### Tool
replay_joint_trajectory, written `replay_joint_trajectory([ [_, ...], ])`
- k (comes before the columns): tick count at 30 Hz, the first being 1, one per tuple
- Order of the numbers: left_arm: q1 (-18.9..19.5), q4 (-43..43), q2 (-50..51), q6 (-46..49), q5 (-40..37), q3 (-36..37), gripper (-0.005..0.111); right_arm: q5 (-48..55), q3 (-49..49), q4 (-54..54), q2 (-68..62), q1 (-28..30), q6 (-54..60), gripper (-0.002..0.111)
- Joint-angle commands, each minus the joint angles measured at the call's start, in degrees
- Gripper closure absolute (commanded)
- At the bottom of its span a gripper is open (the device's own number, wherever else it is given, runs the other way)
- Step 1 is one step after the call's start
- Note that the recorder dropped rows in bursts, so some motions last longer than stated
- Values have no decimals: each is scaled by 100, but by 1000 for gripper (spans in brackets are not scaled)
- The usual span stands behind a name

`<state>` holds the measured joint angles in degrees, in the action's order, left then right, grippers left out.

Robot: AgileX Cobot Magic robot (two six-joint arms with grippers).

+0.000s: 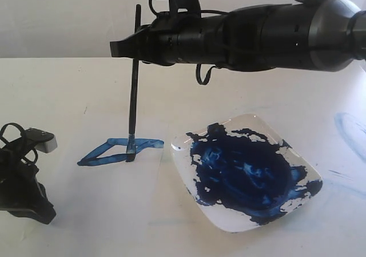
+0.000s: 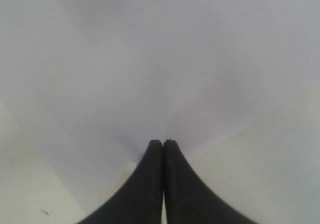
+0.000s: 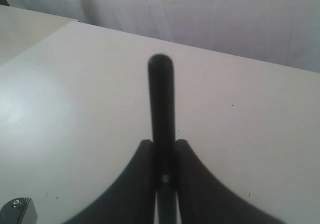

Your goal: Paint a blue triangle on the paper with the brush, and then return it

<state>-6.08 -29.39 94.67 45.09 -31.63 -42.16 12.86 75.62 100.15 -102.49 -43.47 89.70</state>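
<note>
Exterior view: right gripper [image 1: 123, 47] reaches in from 3 o'clock, high over the table [image 1: 68, 91], clenched on the upper handle of the brush [image 1: 134, 97]. The brush hangs near-vertical, tip down. The bristles touch the blue triangle [image 1: 117, 152] on its right half, on the paper [image 1: 114, 188].

Plate [image 1: 183, 148] with the dark paint pool [image 1: 246, 174] sits at 4 o'clock from the tip, its left rim just beside the paper's right edge. Pale blue smear [image 1: 350, 132] is at 2 o'clock from the plate, by the frame edge. Left gripper [image 1: 23, 180] is parked at 8 o'clock from the triangle, well apart.

Open table at 9 to 12 o'clock of the triangle, back to the far edge.

Right wrist view: both fingers [image 3: 190, 184] pinch the handle.

Left wrist view: jaws pressed together with nothing between them, over plain white surface.
</note>
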Motion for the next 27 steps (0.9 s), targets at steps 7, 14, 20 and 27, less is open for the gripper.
replay_joint_trajectory([
  [7, 26, -97, -33, 0, -136, 40, 107, 39, 153, -20, -14, -9, -1, 108],
  [14, 26, -97, -33, 0, -148, 40, 107, 108, 231, -20, -270, -9, -1, 108],
  [20, 26, -97, -33, 0, -148, 40, 107, -196, 231, -20, -282, -9, 14, 108],
  [27, 26, -97, -33, 0, -148, 40, 107, -479, 231, -20, -271, -9, 14, 108],
])
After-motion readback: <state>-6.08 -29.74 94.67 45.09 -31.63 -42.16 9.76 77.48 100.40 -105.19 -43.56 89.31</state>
